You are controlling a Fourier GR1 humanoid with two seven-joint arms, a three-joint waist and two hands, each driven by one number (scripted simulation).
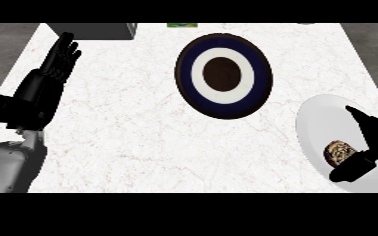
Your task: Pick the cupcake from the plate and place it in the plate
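A brown cupcake [337, 151] lies on a white plate [317, 120] at the right edge of the counter. My right hand [360, 157] is over that plate, its fingers and thumb spread on either side of the cupcake, not closed on it. A second plate [193, 75], dark blue with a white ring and a dark brown centre, lies in the middle of the counter, holding nothing. At the far left, my left hand [57, 60] rests open with fingers pointing up.
A grey box [96, 30] stands at the back left of the white marble counter [133, 125]. A small green object [181, 25] peeks in at the back edge.
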